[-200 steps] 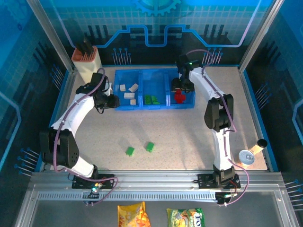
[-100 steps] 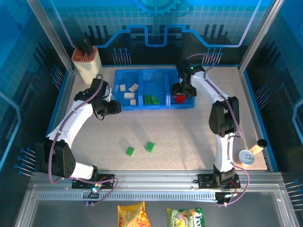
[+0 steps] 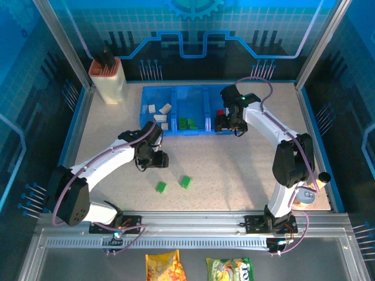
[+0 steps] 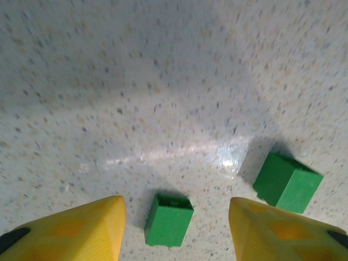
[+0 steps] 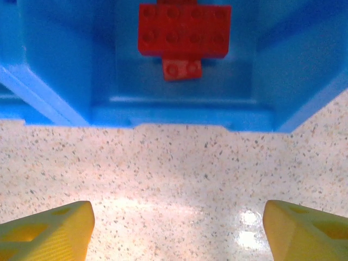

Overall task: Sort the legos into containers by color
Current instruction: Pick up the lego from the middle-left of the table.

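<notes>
The left arm's fingers (image 4: 70, 228), spread and empty, are hovering over the tabletop (image 4: 136, 81) with the nearer green lego (image 4: 169, 220) lying just ahead between them, its long axis seemingly running along the gap, and the second green lego (image 4: 287, 182) sitting off to their right

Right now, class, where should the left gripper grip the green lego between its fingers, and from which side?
Come from straight above and pinch the green lego across its two flat side faces. They face the left gripper's open fingers, slightly skewed, so a small wrist twist probably helps.
</notes>
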Robot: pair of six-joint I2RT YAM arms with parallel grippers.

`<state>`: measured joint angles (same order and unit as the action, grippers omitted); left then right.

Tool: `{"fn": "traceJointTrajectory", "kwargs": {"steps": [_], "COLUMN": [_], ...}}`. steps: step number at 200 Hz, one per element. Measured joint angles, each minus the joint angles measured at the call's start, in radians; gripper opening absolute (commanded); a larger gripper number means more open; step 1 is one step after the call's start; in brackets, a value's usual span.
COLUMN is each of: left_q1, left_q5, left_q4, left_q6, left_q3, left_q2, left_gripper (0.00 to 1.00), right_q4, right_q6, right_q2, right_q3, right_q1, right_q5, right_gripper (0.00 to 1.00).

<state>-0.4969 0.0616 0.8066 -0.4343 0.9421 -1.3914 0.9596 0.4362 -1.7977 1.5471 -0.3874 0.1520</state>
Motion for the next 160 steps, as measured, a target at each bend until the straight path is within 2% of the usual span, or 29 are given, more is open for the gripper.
{"fn": "traceJointTrajectory", "kwargs": {"steps": [44,95,160], "left_q1": [-0.093,-0.191,-0.258], "left_q5": [-0.022,-0.059,-0.128], "left_q4": [-0.008,-0.033,-0.051], "left_q6": [-0.064,-0.066,-0.064], "left_q3": [-0.093,-0.115,-0.114], "left_q2": [0.006,-0.025,-0.139], "left_gripper": [0.59,0.59,0.57], "right_q4": [-0.011,-0.013,-0.012], "right_q6": [0.001,0.001,0.001], "right_q2": [0.031,0.049,0.060], "right_q3": [-0.057,-0.070,-0.106], "right_q1": [-0.001,-0.006,-0.006], "right_q5": [0.000,0.000,0.001], "right_gripper": [0.82,0.82,0.82]}}
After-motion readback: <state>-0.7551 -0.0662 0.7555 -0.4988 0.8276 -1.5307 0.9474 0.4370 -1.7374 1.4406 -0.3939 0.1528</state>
